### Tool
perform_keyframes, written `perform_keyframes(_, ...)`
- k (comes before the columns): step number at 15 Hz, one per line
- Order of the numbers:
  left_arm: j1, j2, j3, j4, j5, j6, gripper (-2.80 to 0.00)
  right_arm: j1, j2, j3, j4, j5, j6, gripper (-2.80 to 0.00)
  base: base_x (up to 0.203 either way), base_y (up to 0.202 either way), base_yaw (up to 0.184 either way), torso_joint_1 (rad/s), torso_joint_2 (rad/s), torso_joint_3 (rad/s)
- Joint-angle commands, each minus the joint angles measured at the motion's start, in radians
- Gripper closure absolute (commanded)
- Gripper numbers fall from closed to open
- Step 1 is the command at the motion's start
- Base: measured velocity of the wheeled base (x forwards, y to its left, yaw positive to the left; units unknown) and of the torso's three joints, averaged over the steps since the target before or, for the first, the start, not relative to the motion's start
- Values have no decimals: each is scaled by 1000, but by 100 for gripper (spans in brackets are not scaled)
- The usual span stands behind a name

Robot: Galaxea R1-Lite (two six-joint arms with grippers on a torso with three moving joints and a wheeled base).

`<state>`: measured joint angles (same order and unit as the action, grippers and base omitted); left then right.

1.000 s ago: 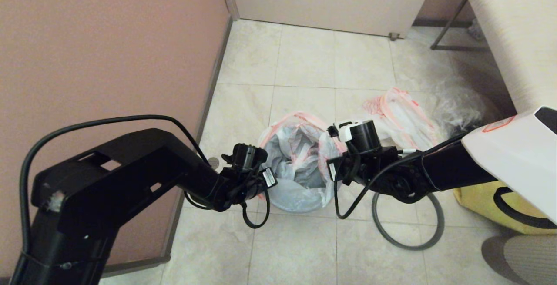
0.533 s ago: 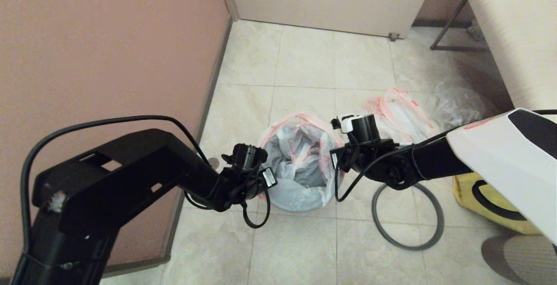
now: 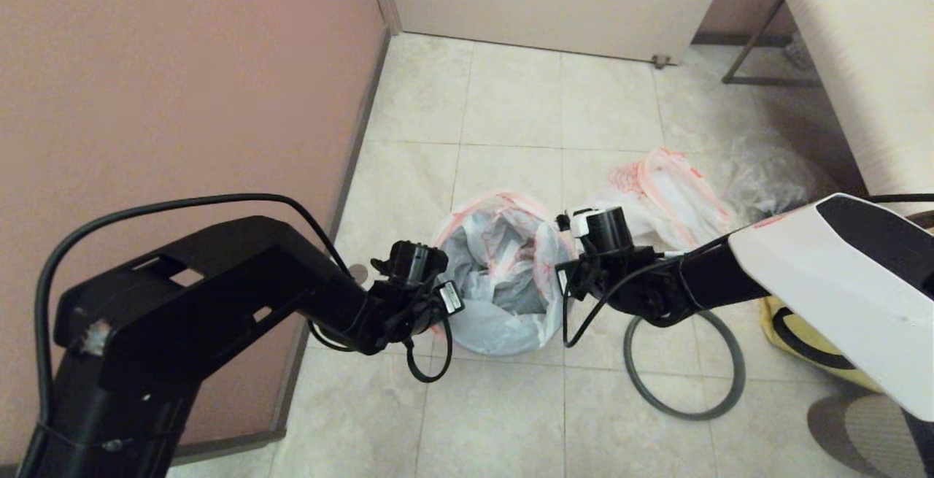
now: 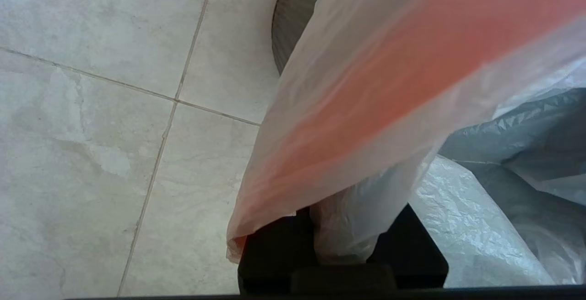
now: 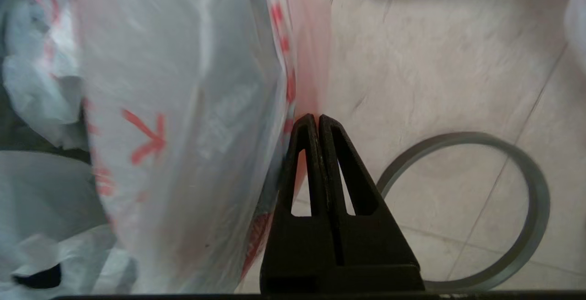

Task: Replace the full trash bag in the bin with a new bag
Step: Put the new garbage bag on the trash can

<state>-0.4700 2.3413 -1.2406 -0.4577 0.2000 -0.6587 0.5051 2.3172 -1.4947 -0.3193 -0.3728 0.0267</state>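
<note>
The new bag (image 3: pixel 503 263), thin white plastic with orange-red lettering and an orange edge, sits opened in the bin (image 3: pixel 490 332), its mouth spread wide and its rim raised above the bucket; crumpled folds sag inside; the bin, a small round bucket veiled by the plastic, stands on the tiles at the centre of the head view; its grey hoop (image 3: pixel 686 365) lies flat on the floor at about four o'clock from the bin, apart from it; the full trash bag (image 3: pixel 668 193), translucent white with an orange band, lies slumped at about two o'clock from the bin.
</note>
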Motion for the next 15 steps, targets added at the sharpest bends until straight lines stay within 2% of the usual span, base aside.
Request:
perform_keyframes(1,-1,4,-2,-3,1,-4,0,2,19,1,-14,0,10,0,0,0,0,0,0,0)
perform_keyframes(3,-1,3,-2,-3,1,-4,0,6,-22,26,-20,0,39,0,0,0,0,0,0,0)
perform_keyframes(6,-1,-2,-2,-2,2,-4,0,40,-179,136,10,-24,73,0,0,0,0,0,0,0)
perform_keyframes(9,-4,-39,3,42,2,-7,0,90,-263,196,124,-67,175,0,0,0,0,0,0,0)
perform_keyframes(12,-4,-48,7,53,1,-11,0,122,-260,199,130,-71,187,0,0,0,0,0,0,0)
perform_keyframes(15,-27,-138,65,106,2,-27,0,145,-268,198,147,-106,190,0,0,0,0,0,0,0)
